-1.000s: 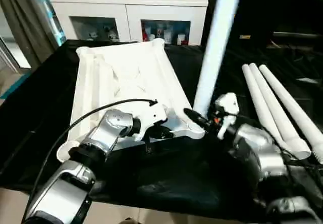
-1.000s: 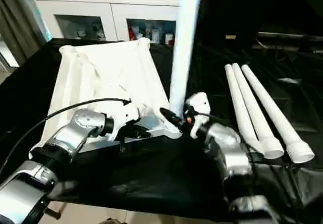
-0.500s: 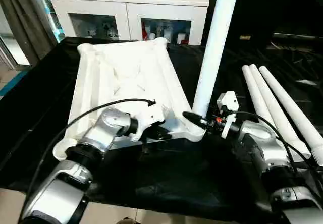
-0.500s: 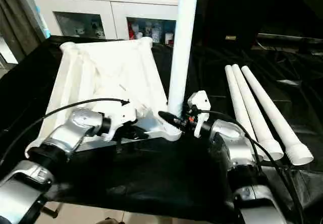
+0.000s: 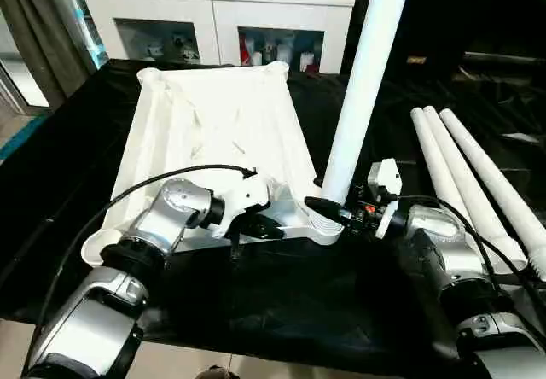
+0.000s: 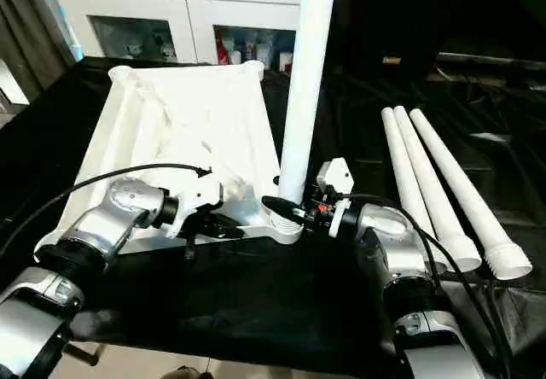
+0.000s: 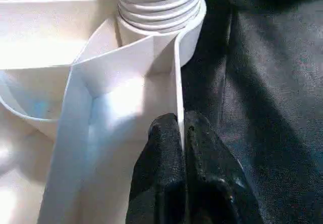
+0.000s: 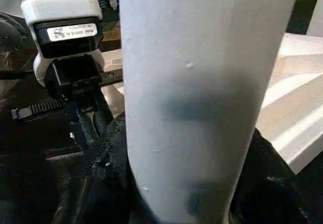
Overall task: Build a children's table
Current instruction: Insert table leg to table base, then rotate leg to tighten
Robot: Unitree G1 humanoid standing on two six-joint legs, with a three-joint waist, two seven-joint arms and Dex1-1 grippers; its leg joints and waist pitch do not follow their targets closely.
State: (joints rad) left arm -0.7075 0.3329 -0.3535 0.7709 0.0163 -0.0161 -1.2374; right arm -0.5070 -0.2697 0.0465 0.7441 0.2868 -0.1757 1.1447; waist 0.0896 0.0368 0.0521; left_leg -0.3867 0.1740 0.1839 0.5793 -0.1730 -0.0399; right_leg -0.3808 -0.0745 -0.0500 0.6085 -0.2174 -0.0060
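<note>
Upright leg [image 5: 363, 89] clasped by right gripper [image 5: 328, 209], top cut off at 12 o'clock, tabletop [image 5: 213, 136] rim pinched by left gripper [image 7: 180, 133], socket partly hidden.

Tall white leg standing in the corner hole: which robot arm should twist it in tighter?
Probably the right gripper: its fingers already clasp the upright white tapered leg. The left gripper pinches the white ribbed plastic tabletop's rim.

One leg [image 5: 363, 97] stands in the tabletop's [image 5: 213, 131] near-right corner; three legs [image 5: 473, 183] lie right.
</note>
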